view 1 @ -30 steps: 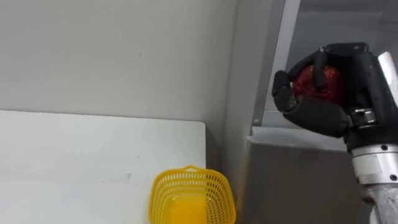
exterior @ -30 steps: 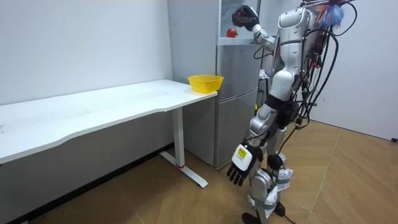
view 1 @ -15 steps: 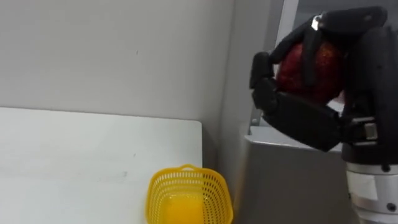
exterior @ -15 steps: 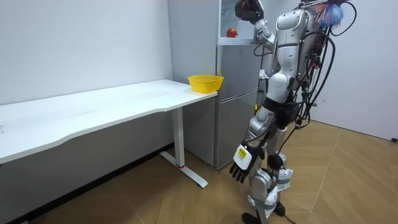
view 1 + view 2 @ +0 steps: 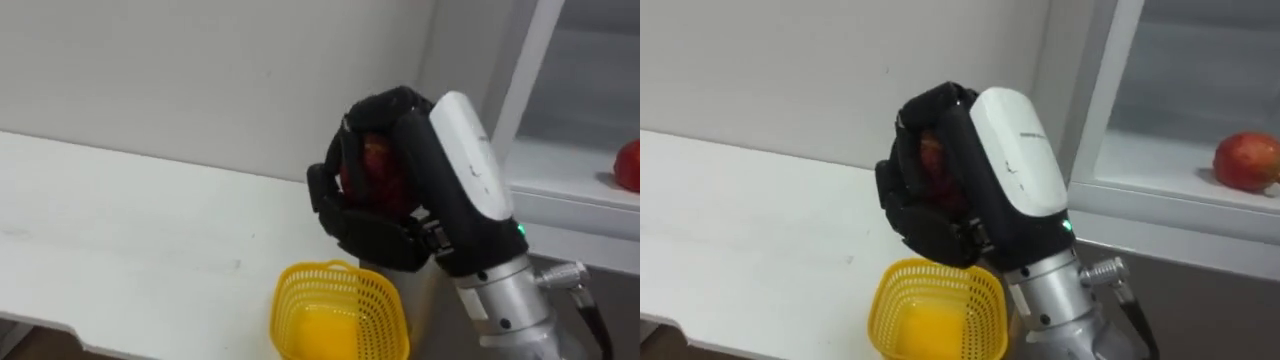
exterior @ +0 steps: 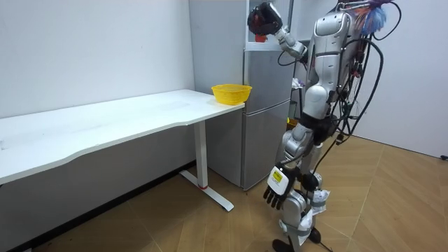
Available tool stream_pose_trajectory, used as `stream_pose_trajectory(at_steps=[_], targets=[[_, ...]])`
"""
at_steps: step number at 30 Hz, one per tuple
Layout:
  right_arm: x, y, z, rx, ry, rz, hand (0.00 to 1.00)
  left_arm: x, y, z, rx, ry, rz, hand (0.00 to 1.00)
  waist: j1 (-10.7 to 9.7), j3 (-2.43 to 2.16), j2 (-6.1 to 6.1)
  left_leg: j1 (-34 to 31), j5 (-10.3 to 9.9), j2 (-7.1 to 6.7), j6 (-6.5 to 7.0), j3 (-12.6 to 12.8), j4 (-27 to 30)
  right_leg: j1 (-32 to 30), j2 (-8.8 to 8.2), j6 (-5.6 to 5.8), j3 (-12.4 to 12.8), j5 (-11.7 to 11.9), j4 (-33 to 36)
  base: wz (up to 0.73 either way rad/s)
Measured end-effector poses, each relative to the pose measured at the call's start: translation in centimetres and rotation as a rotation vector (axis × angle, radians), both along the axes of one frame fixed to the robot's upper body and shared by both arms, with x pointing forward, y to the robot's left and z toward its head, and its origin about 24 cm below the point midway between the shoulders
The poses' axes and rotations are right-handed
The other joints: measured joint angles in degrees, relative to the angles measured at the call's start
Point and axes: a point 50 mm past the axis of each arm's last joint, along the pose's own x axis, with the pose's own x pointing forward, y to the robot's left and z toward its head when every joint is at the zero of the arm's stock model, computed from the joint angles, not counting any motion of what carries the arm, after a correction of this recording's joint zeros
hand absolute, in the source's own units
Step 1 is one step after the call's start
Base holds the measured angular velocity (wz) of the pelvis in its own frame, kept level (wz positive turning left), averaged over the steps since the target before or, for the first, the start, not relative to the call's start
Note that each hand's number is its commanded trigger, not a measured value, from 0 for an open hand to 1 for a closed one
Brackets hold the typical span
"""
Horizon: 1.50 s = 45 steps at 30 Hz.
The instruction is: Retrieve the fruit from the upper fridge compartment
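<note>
My right hand point(image 5: 400, 205) is shut on a red round fruit point(image 5: 374, 166), whose skin shows between the dark fingers. It hangs in the air high above and to the right of the yellow mesh basket point(image 5: 300, 290), left of the open upper fridge compartment. In the room view the same hand point(image 6: 264, 17) is raised high in front of the fridge point(image 6: 269, 105), up and to the right of the basket point(image 6: 232, 92). A second red fruit point(image 5: 1247, 160) lies on the white fridge shelf point(image 5: 1160, 165). My left hand point(image 6: 278, 189) hangs open by my thigh.
The basket stands at the right end of a long white table point(image 6: 105, 122), which butts against the grey fridge. A plain wall runs behind the table. I stand on the wooden floor close before the fridge.
My right hand has come out of the fridge compartment with the fruit and swung a little left, towards the basket. The eye view has shifted, so the shelf with the second fruit now shows.
</note>
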Motion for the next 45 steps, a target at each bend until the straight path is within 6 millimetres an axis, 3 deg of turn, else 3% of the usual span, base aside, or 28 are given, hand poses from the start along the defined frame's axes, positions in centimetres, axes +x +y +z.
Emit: stream_pose_trajectory(at_steps=[8,18,23,29,31,32,33,45], targets=[[2.8,0.5,-4.6,-0.122,0.252,-0.042,1.00,-0.1,0.3,0.1,0.013,0.025,0.007,0.00,2.79,-0.18,-0.26,-1.12,0.02,-0.22,0.02,-1.63,0.78,-0.55,-0.46,0.17,-1.50,-0.12,0.30,0.11],[4.3,-1.0,-8.8,-0.196,0.436,-0.138,1.00,0.5,0.3,0.2,-0.001,0.008,-0.001,0.00,3.10,-0.13,-0.39,-1.28,0.05,-0.24,0.04,-2.38,0.38,-0.48,-0.60,0.22,-2.81,-0.14,0.38,0.02],[4.5,-1.4,-10.1,-0.206,0.492,-0.156,1.00,0.4,0.5,0.3,-0.005,0.016,-0.010,0.00,3.12,-0.02,-0.53,-1.57,0.06,-0.25,0.03,-2.39,0.51,-0.63,-0.57,0.21,-2.88,-0.14,0.32,0.00],[4.5,-1.5,-10.0,-0.196,0.477,-0.162,1.00,0.4,0.9,0.4,-0.003,0.023,-0.014,0.00,3.19,-0.02,-0.53,-1.64,0.06,-0.25,0.03,-2.42,0.58,-0.69,-0.57,0.21,-2.92,-0.13,0.32,0.00],[4.5,-1.4,-10.0,-0.193,0.473,-0.161,0.70,0.4,0.9,0.4,-0.007,0.025,-0.014,0.00,3.20,-0.02,-0.53,-1.64,0.06,-0.25,0.03,-2.43,0.68,-0.68,-0.57,0.21,-2.92,-0.13,0.32,0.00],[4.5,-1.5,-10.1,-0.186,0.477,-0.160,0.07,0.4,0.8,0.4,-0.011,0.027,-0.017,0.00,3.23,-0.02,-0.53,-1.64,0.06,-0.25,0.03,-2.45,0.77,-0.66,-0.58,0.21,-2.98,-0.13,0.32,0.00],[4.5,-1.6,-10.2,-0.176,0.487,-0.159,0.00,0.4,0.8,0.4,-0.011,0.027,-0.019,0.00,3.29,-0.02,-0.53,-1.64,0.06,-0.25,0.03,-2.47,0.83,-0.64,-0.59,0.21,-3.00,-0.13,0.32,0.00],[4.7,-2.1,-10.9,-0.169,0.529,-0.173,0.00,0.7,0.8,0.4,-0.005,0.032,-0.060,0.00,4.33,0.07,-0.38,-1.77,0.06,-0.21,0.04,-2.44,0.80,-0.70,-0.68,0.21,-2.98,-0.13,0.34,0.00]])
